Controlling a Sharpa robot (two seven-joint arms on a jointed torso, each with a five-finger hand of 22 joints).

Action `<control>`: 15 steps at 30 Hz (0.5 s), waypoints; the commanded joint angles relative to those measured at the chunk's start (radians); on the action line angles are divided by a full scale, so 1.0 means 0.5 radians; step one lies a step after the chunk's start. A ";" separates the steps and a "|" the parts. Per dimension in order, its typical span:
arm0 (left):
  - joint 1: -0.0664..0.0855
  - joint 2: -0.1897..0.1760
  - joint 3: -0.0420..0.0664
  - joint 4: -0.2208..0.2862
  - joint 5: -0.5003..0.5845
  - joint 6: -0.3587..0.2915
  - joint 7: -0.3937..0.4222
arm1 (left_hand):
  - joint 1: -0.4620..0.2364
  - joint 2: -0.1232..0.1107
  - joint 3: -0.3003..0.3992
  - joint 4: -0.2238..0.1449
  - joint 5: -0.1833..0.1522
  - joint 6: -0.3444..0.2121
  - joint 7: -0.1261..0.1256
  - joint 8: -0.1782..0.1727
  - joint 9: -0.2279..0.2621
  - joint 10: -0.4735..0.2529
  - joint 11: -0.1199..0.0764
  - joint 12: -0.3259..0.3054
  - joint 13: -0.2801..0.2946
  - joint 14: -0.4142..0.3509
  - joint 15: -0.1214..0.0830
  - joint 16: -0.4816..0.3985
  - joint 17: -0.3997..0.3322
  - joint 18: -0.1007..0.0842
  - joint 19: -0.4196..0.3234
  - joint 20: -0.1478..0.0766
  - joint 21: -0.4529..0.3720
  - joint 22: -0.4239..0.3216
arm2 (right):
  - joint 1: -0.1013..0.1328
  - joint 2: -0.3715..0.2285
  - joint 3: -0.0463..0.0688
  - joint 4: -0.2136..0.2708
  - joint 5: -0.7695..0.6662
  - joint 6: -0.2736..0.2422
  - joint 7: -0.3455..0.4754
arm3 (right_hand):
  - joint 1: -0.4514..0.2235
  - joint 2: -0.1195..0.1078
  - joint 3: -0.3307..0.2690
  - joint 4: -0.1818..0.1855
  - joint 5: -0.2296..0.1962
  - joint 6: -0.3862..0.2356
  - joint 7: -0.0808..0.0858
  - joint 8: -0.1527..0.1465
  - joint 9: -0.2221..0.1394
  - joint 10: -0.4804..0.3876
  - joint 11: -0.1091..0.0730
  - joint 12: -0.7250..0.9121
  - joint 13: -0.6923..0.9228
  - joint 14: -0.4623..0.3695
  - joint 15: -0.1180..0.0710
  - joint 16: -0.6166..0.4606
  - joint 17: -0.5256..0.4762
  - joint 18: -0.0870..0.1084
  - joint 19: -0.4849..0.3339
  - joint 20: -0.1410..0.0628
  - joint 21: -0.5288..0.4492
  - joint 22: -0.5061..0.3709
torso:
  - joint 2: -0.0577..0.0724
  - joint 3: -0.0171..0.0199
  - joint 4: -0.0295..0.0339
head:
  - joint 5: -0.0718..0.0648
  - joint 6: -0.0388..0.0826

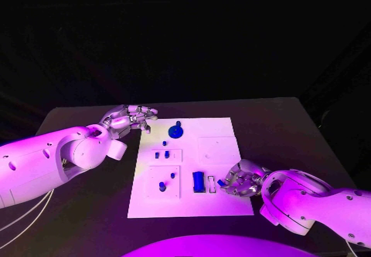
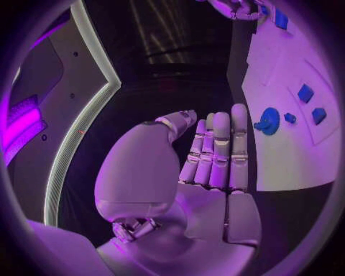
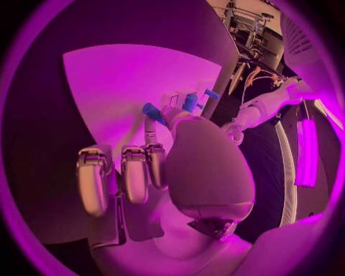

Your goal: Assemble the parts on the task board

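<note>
Right hand (image 1: 241, 181) pinches blue part (image 3: 152, 111) | left hand (image 2: 215, 150) empty

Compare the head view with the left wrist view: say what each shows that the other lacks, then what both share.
Head view only: the whole board, the long blue bar near the right hand, and the peg in the near-left panel.
Left wrist view only: the left hand's palm side, fingers straight and together, holding nothing.
Both: the gear, small blue pieces beside it, and the right hand at the board.
</note>
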 commanded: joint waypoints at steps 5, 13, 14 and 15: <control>-0.002 0.003 0.001 0.009 0.012 0.056 0.055 | -0.003 0.009 0.009 0.006 0.007 -0.014 0.001 0.008 -0.002 -0.015 -0.008 0.009 0.002 -0.001 0.008 -0.008 -0.002 0.031 0.011 -0.004 -0.008 -0.004 | 0.002 0.049 0.000 -0.043 0.305 -0.056 0.035 | -0.235 0.018 -0.065 -0.010 0.014 -0.004 0.010 0.009 0.041 0.107 0.007 0.006 0.404 0.192 0.005 -0.002 0.407 -0.028 0.209 -0.004 0.009 0.526 | 0.000 -0.0016 0.001 | -0.006 -0.003; -0.002 0.000 0.001 0.011 0.013 0.071 0.068 | 0.003 0.011 0.013 0.003 0.010 -0.015 0.001 0.008 -0.002 -0.016 -0.008 0.009 0.002 -0.002 0.007 -0.008 -0.003 0.031 0.012 -0.005 -0.009 -0.005 | 0.002 0.111 -0.001 -0.081 0.313 -0.049 0.028 | -0.278 0.011 -0.096 -0.009 0.021 -0.001 0.010 0.011 0.042 0.109 0.006 0.009 0.407 0.192 0.004 -0.002 0.408 -0.028 0.209 -0.004 0.009 0.526 | 0.000 0.0014 -0.001 | -0.002 -0.009; -0.002 0.000 0.001 0.011 0.013 0.073 0.068 | 0.003 0.011 0.013 0.003 0.010 -0.015 0.001 0.008 -0.002 -0.016 -0.008 0.009 0.002 -0.002 0.007 -0.008 -0.003 0.031 0.012 -0.005 -0.009 -0.005 | 0.001 0.116 -0.001 -0.083 0.311 -0.048 0.028 | -0.286 0.008 -0.102 -0.009 0.018 0.000 0.010 0.011 0.042 0.109 0.006 0.008 0.406 0.193 0.004 -0.001 0.410 -0.028 0.209 -0.004 0.009 0.526 | 0.000 0.0011 -0.002 | -0.002 -0.009; -0.002 0.000 0.001 0.011 0.013 0.076 0.069 | 0.004 0.010 0.013 0.002 0.010 -0.015 0.001 0.008 -0.002 -0.016 -0.008 0.009 0.002 -0.002 0.007 -0.008 -0.003 0.031 0.012 -0.005 -0.010 -0.005 | 0.001 0.123 -0.001 -0.085 0.308 -0.047 0.028 | -0.286 0.008 -0.102 -0.009 0.018 0.000 0.010 0.011 0.042 0.109 0.006 0.008 0.406 0.193 0.004 -0.001 0.410 -0.028 0.209 -0.004 0.009 0.526 | 0.000 0.0011 -0.001 | -0.002 -0.009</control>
